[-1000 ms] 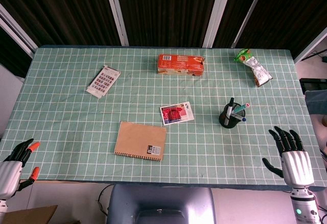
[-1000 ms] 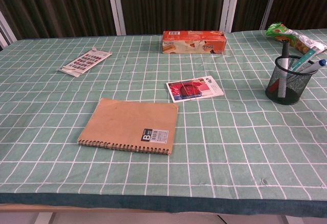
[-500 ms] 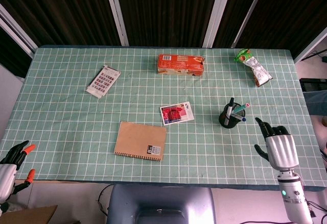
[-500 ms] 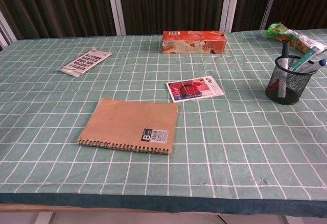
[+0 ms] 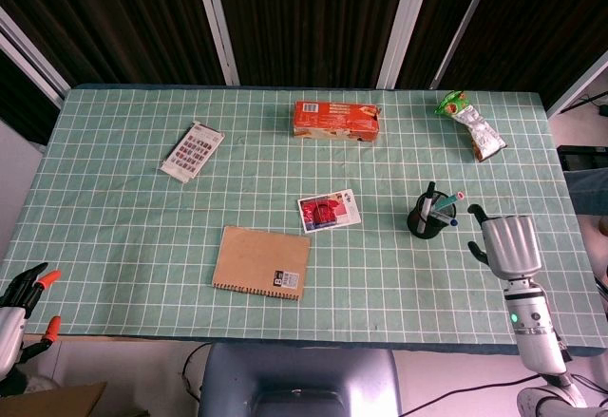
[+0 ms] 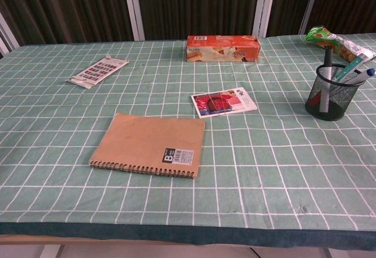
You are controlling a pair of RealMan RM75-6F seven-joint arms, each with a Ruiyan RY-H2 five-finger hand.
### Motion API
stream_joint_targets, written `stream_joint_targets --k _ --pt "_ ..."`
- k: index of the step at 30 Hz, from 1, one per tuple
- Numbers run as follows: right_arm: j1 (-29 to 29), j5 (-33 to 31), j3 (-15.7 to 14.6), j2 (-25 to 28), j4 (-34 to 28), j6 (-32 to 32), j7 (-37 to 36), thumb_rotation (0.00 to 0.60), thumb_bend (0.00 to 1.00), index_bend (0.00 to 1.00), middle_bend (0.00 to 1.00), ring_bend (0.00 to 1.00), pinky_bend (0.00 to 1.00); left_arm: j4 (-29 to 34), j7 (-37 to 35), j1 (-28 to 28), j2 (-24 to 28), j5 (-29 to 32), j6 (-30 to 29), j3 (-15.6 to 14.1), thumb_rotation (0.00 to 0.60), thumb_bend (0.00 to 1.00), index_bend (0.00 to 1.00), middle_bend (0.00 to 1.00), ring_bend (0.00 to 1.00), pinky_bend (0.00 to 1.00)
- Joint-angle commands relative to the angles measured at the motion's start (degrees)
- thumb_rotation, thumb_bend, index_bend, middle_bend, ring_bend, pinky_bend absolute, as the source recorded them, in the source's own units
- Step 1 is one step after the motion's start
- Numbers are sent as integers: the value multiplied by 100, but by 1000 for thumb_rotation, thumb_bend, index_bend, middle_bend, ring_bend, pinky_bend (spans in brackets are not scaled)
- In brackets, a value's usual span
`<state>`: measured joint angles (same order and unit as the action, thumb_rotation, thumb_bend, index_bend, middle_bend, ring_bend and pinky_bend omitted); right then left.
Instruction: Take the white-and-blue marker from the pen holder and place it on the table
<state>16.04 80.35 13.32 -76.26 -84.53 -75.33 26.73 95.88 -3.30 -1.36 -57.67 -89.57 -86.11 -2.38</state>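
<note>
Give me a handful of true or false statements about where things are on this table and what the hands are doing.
1. The white-and-blue marker stands in the pen holder. True.
2. The right hand grips the marker. False: it is beside the holder and holds nothing.
3. The brown notebook lies closed on the table. True.
4. The orange box sits at the table's near edge. False: it lies near the far edge.
5. The left hand rests on the notebook. False: it is off the table's near left corner.
</note>
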Motion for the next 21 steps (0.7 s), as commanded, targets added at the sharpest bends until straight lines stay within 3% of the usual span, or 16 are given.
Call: stream_joint_targets --k 1,6,21 --pt "165 -159 25 -29 54 212 97 600 428 536 981 1000 1000 5 12 5 -3 -1 -7 3 600 440 181 50 75 373" --pt "391 -361 31 -190 274 485 149 600 519 545 985 1000 1000 2 3 -9 1 7 24 11 600 441 181 50 75 373" --pt "577 -499 -120 -437 620 509 22 600 515 551 986 1000 1000 -16 -87 -16 19 13 44 29 600 441 181 50 76 373"
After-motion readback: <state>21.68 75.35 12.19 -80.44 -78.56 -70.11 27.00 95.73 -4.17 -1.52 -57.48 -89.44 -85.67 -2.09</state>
